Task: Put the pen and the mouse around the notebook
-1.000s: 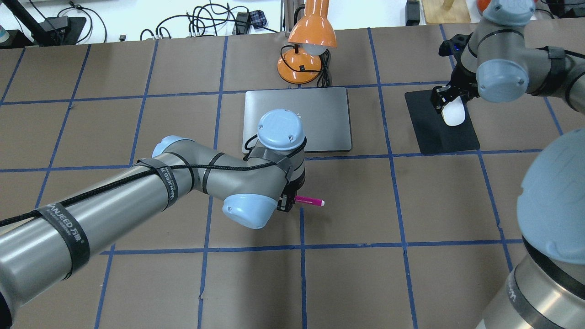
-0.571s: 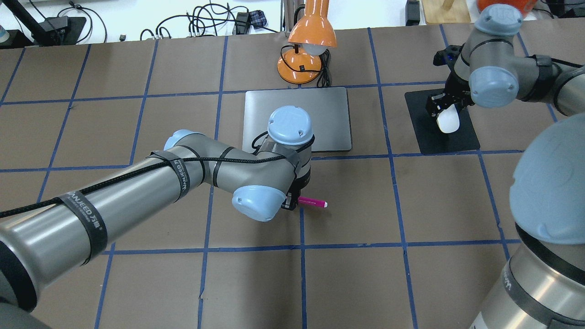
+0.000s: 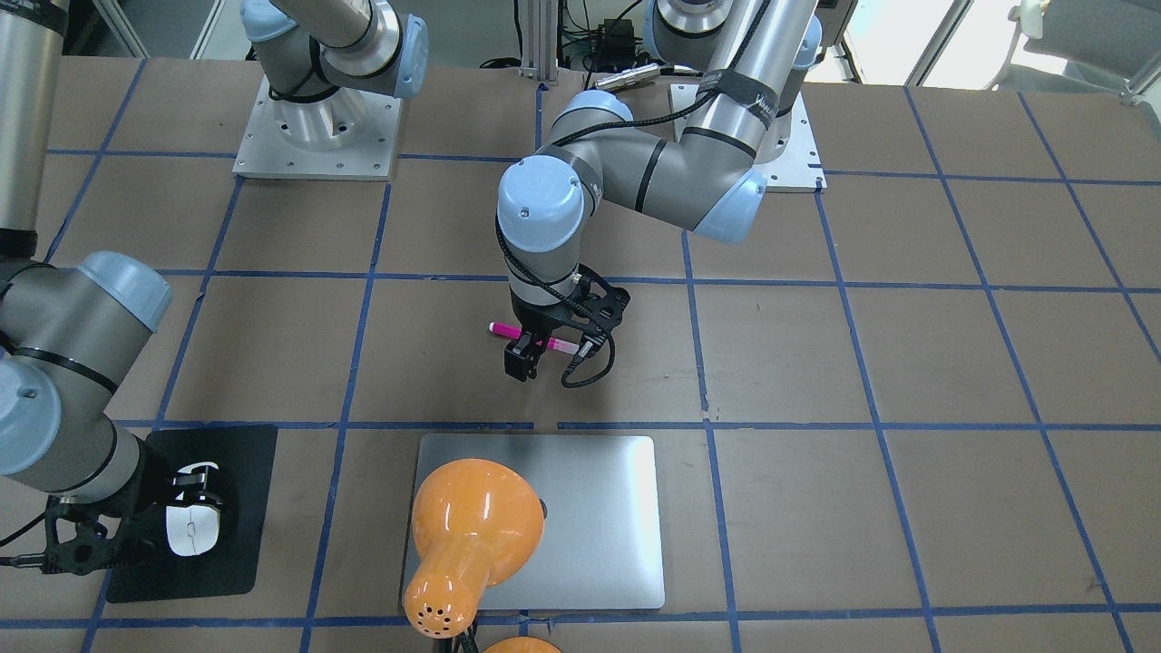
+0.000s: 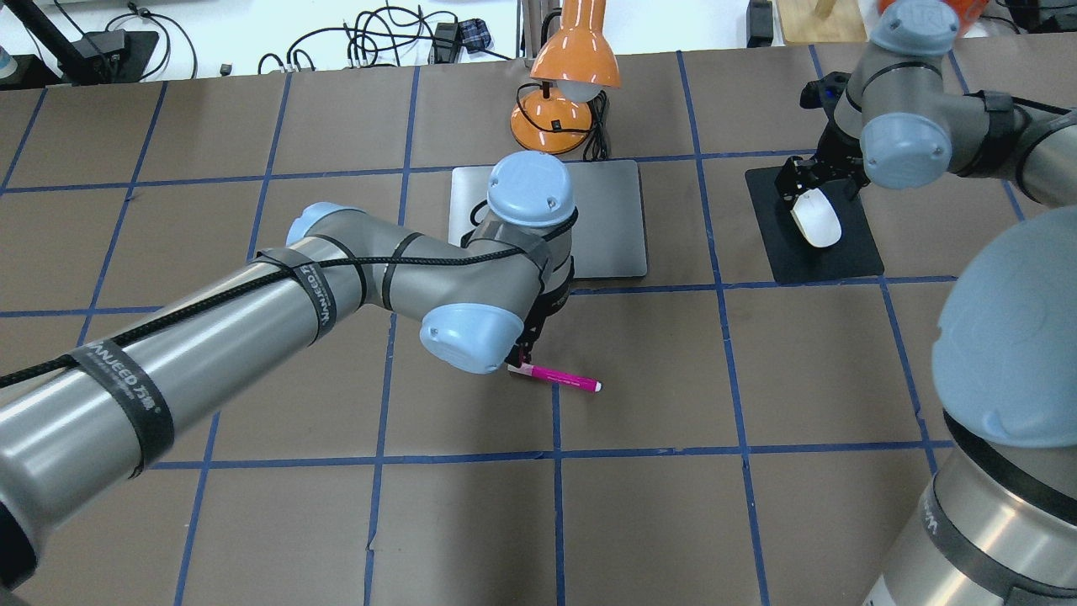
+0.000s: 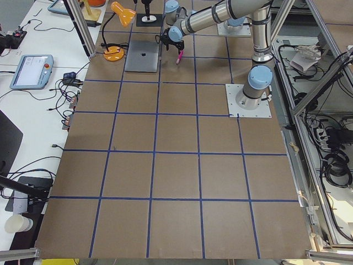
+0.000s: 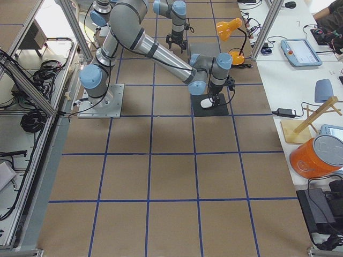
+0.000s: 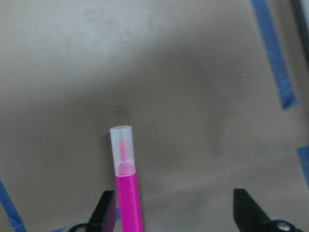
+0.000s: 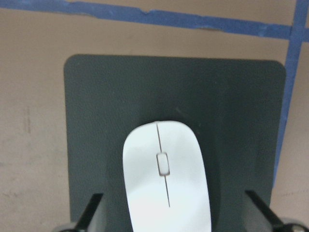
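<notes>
The left gripper (image 7: 176,209) is held open, with the pen (image 7: 127,186) seen just beside one finger, on the table (image 4: 673,379) near the notebook (image 4: 602,219). The right gripper (image 8: 175,209) is spread open astride the mouse (image 8: 164,174), which is laid on the mat (image 8: 96,96).

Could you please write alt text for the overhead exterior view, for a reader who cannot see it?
The left gripper hovers over one end of a pink pen lying on the brown table, nearer the robot than the silver notebook. At far right, the right gripper straddles a white mouse resting on a black mat.
</notes>
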Robot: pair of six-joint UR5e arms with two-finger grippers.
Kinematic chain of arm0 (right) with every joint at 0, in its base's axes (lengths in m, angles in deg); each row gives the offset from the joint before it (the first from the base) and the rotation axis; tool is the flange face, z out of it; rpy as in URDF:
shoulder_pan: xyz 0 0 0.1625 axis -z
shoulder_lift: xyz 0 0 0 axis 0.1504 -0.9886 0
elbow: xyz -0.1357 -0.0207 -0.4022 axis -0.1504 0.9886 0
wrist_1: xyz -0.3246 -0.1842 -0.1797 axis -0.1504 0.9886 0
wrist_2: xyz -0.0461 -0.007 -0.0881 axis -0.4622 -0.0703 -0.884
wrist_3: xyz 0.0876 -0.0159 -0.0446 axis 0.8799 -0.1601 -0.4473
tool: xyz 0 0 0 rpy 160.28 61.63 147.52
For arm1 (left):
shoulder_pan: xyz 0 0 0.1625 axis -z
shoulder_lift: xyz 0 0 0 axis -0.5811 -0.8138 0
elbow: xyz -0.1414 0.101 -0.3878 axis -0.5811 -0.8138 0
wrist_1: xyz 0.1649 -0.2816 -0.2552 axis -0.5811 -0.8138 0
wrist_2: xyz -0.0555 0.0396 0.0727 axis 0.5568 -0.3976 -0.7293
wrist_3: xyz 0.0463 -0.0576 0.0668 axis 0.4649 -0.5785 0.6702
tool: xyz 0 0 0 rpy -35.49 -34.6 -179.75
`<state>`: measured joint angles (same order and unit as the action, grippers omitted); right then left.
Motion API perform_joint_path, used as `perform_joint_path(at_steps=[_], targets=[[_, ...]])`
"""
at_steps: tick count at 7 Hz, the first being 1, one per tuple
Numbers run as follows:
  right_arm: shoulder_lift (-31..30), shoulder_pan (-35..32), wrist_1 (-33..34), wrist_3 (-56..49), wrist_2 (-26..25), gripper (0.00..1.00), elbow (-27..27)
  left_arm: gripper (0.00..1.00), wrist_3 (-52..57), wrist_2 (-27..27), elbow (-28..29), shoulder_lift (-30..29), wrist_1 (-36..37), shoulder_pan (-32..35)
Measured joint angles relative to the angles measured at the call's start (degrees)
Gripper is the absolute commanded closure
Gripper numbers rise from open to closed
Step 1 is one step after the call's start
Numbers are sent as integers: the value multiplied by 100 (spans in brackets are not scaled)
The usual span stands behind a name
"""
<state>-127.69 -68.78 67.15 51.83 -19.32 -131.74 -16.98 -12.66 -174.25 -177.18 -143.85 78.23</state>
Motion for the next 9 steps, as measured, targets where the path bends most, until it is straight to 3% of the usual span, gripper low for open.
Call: perform_joint_path(at_steps=[3, 6, 9], targets=[[-196, -504, -1110, 123, -166, 0, 858, 0, 3834, -49, 627, 1245, -1902, -961], [-1082, -1482, -2340, 1510, -93, 0, 1063, 0, 7154, 25, 757, 2211, -2428, -2350], [-2014, -1687, -3627, 1836, 314, 0, 1027, 0, 7816, 5, 899, 2400, -2492, -2795]])
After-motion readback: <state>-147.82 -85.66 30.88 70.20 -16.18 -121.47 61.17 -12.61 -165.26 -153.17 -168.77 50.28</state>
